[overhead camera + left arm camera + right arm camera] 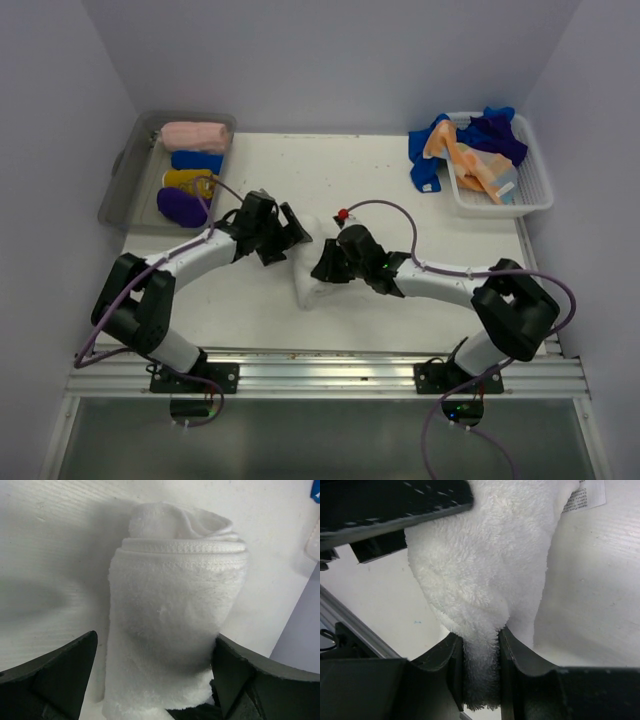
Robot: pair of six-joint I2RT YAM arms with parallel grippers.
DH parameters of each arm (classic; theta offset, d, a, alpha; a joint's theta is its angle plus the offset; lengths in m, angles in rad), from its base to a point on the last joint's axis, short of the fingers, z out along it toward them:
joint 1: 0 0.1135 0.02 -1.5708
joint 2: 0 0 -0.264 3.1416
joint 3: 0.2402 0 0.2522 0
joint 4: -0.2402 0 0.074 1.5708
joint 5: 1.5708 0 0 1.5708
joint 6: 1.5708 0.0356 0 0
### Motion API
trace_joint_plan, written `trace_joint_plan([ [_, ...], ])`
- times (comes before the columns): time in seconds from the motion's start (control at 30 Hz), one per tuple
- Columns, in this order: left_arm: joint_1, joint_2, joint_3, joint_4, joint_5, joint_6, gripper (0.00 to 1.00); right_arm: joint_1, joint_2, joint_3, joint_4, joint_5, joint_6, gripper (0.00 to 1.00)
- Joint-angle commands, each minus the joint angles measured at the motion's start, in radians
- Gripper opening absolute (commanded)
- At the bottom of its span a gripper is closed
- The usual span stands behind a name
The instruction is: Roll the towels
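A white towel [314, 290], rolled into a thick cylinder, lies at the table's middle between both arms. My left gripper [292, 238] stands open around the roll [175, 610]; its jaws straddle the far half, with a gap on the left side and the right finger [240, 675] against the cloth. My right gripper [328, 262] is shut on a fold of the same white towel [480, 570], the pile pinched between its fingers [507, 660]. A printed label [585, 495] shows at the towel's far end.
A grey tub [120, 185] at the back left holds rolled pink [195, 135], blue [197, 160], yellow [185, 180] and purple [180, 207] towels. A white lattice basket [535, 185] at the back right holds loose blue [428, 155] and orange [470, 165] towels.
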Motion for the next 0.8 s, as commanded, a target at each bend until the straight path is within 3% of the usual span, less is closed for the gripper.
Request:
trace_joint_plan([
  [0.0,0.012,-0.077,0.022,-0.008,-0.039,0.068,0.93,-0.035,-0.029,-0.090,0.006,-0.031,0.103,0.11],
  [0.47,0.010,0.081,-0.027,0.168,0.191,0.102,0.89,-0.098,-0.029,-0.300,0.289,-0.116,0.230,0.13],
  [0.77,-0.010,0.171,-0.010,0.260,0.228,0.102,0.92,-0.118,0.014,-0.343,0.360,-0.152,0.252,0.13],
])
